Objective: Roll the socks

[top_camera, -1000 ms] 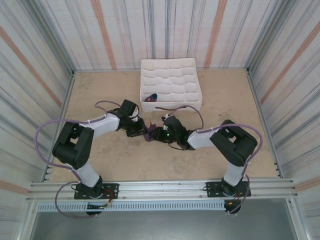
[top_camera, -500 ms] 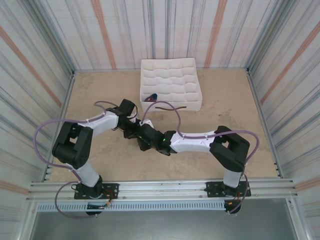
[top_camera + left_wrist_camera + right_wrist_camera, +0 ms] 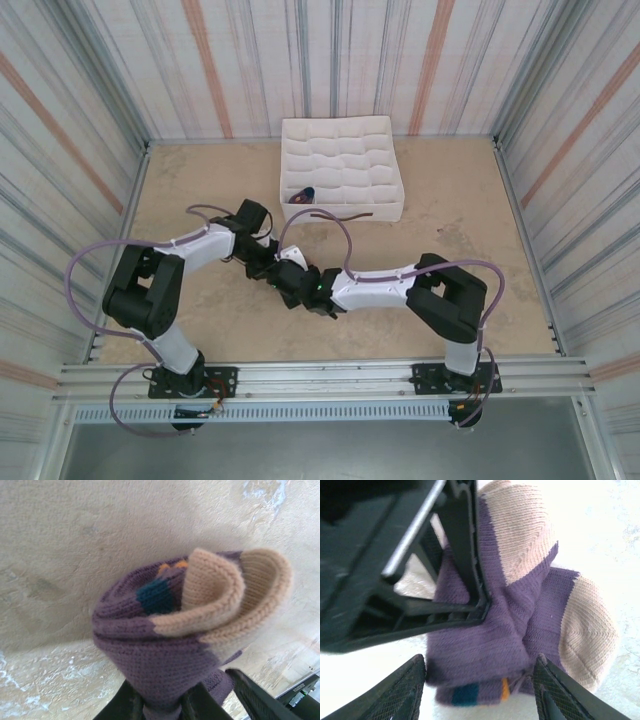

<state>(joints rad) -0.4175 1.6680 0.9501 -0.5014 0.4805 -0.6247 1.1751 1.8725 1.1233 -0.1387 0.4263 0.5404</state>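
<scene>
- Top external: the left gripper (image 3: 264,262) and the right gripper (image 3: 292,284) meet over the middle of the table (image 3: 450,220), on the near side of the white grid box (image 3: 340,150). The socks between them are too hidden to make out.
- Left wrist: the left gripper (image 3: 162,707) is clamped on the socks (image 3: 165,645), a purple roll with tan ends and a teal patch, with the table behind it.
- Right wrist: the right gripper (image 3: 479,675), its jaws apart, sits astride the socks (image 3: 510,630). The left gripper's finger (image 3: 462,545) presses on the purple fabric.
</scene>
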